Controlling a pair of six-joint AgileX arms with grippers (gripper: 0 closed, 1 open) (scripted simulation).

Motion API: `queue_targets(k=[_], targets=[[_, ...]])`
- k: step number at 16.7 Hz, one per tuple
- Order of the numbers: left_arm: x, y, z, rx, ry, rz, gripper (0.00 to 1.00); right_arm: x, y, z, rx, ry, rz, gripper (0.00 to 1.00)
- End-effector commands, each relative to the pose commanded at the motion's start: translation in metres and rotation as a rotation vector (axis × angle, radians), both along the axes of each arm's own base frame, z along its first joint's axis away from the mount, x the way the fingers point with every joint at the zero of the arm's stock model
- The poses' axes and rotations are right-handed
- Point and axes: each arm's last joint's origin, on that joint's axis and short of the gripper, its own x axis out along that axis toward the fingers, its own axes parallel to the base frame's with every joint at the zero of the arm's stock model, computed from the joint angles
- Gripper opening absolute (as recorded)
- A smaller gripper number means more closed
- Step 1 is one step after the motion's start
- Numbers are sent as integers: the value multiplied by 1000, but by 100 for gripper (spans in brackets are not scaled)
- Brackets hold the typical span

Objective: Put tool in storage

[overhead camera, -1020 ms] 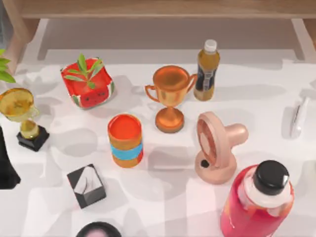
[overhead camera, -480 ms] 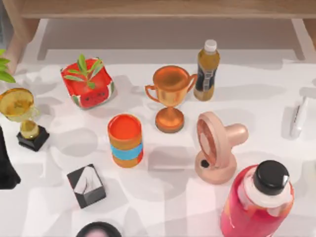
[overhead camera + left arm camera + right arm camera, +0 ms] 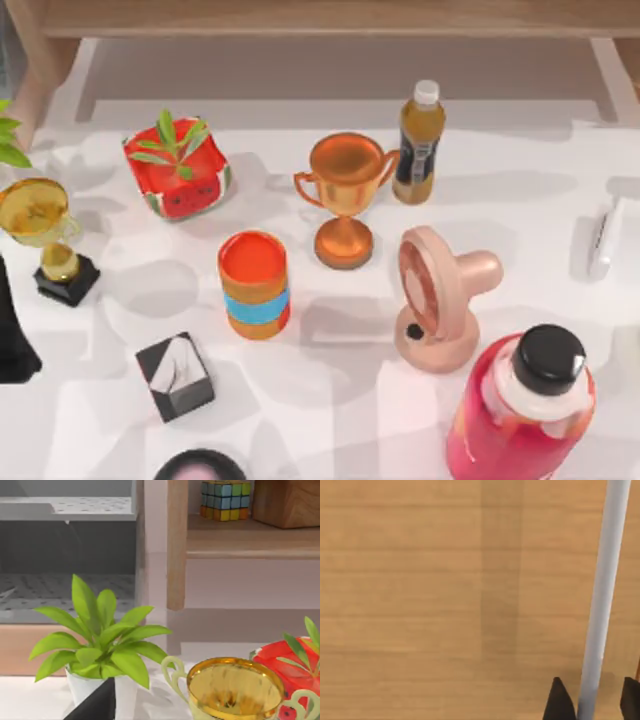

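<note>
— where's the white bar (image 3: 600, 238) they want stored?

— far over on the right of the bench (image 3: 330, 400), almost at the edge of the top view, standing near upright and well apart from the rest. the nearest things are the pink fan (image 3: 440, 300) to its left and the amber bottle (image 3: 418, 145) farther back.

— and the right tool (image 3: 595, 702)?

— it's at the bar. from the right wrist the bar (image 3: 600, 595) runs as a long pale strip across a wooden surface (image 3: 420, 580), its lower end right at the tool. i can't tell whether the tool is clenched on it or released.

— the left arm (image 3: 10, 330)?

— parked at the left edge of the bench, beside the gold trophy (image 3: 38, 225) on its black base. a dark part of the left tool (image 3: 97, 705) shows in front of a white-potted plant (image 3: 100, 640); clenched or released, i can't tell there either.

— what else is on the bench?

— a copper trophy (image 3: 345, 195) in the middle, just left of the amber bottle. an orange can (image 3: 254, 285) with a blue band stands nearer and to the left. a watermelon pot (image 3: 178, 170) with green leaves sits at the far left, and a black box (image 3: 175, 375) near left. a big red bottle (image 3: 525, 410) with a black cap stands near right, just beside the fan.

— anything behind?

— a wooden shelf (image 3: 240, 542) with a coloured cube (image 3: 225, 492) on it.
</note>
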Motion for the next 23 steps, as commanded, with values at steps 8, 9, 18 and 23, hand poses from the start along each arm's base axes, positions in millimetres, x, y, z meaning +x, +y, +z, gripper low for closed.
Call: queue_targets(k=[8,9,18,23], targets=[[0,0,0,0,0,0,100,0,0,0,0,0,0,0],[0,0,0,0,0,0,100,0,0,0,0,0,0,0],[0,0,0,0,0,0,100,-51,-1,-2,8,10,-4,0],[0,0,0,0,0,0,100,-64,-1,-1,4,4,-4,0]])
